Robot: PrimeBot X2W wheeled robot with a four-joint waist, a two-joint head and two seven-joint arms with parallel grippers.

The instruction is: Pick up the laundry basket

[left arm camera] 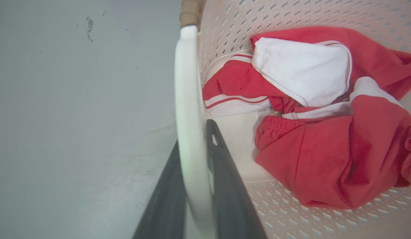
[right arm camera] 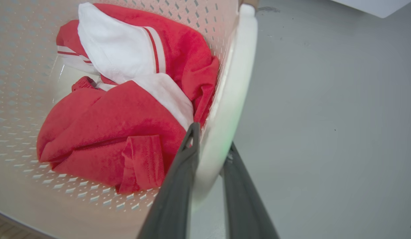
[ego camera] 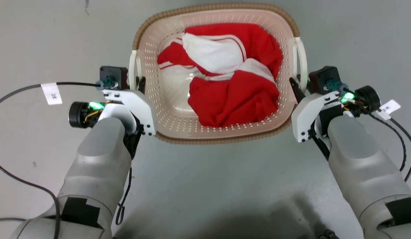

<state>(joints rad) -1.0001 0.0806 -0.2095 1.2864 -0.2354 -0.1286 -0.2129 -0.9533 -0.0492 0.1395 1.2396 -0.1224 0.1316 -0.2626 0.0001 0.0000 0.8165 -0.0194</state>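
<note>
Basket place: the laundry basket [ego camera: 149, 63] sits on the grey floor [ego camera: 205, 179] at 12 o'clock from the robot, between the two arms; I cannot tell whether its base has left the floor.
Basket build: thin perforated plastic walls under a brown woven-look rim [ego camera: 222, 6]. It is probably light and fairly stiff, though the walls may flex if it is lifted unevenly.
Where to hold: the white left handle [ego camera: 134, 69] at the basket's 9 o'clock side and the white right handle [ego camera: 302, 63] at its 3 o'clock side. They are smooth, so a grip could slide along them.
Left pincer: the left pincer [left arm camera: 193, 139] is narrow, with one dark finger on each side of the left handle, closed on it near its 6 o'clock end.
Right pincer: the right pincer [right arm camera: 212, 139] is likewise narrow and holds the right handle between its fingers, again toward the 6 o'clock end.
Contents: soft red and white garments [ego camera: 232, 83] lie loosely bunched in the basket, heaped from its centre toward 4 o'clock. The bare bottom shows toward 8 o'clock.
Load: the cloth adds little weight, but it sits off-centre toward the right handle.
Lift advice: raise both sides together and level, so the basket does not tip or twist.
</note>
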